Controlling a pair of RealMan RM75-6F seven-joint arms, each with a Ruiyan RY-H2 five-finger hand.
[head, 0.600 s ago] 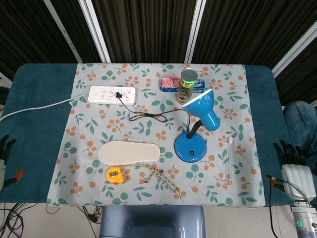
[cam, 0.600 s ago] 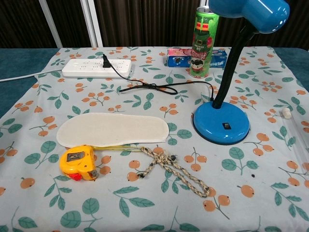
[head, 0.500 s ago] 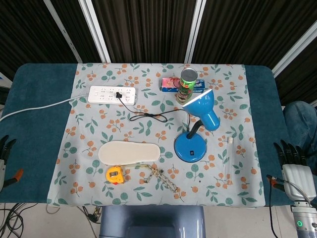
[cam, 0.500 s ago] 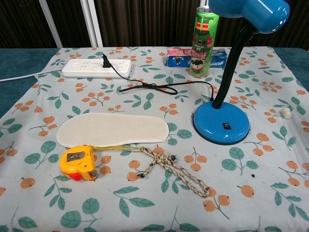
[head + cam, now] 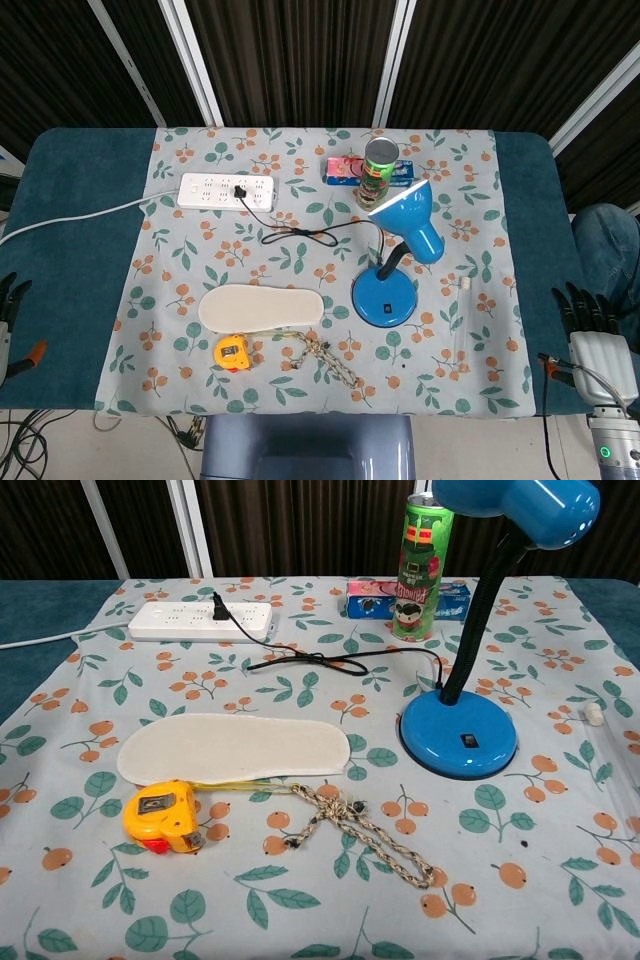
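Both robot hands sit off the table's 2 near corners, holding nothing. The right hand point(image 5: 592, 330) shows at the lower right of the head view, fingers apart and pointing up the frame, beside the teal table point(image 5: 70, 230) edge. The left hand point(image 5: 8, 305) barely enters at the lower left; its dark fingers and part of its white body show, and the hand is open. Neither hand appears in the chest view.

Nearest the right hand, a clear tube point(image 5: 462, 318) with a white cap lies on the floral cloth point(image 5: 250, 390), just right of the blue desk lamp point(image 5: 398, 260). The lamp's black cord point(image 5: 300, 236) runs to a white power strip point(image 5: 227, 189) at the cloth's far left. Behind the lamp stands a green chip can point(image 5: 380, 172), with a flat blue snack packet point(image 5: 344, 171) beside it. On the near left lies a cream shoe insole point(image 5: 261, 307); in front of it are a yellow tape measure point(image 5: 232, 352) and a knotted braided rope point(image 5: 332, 362).
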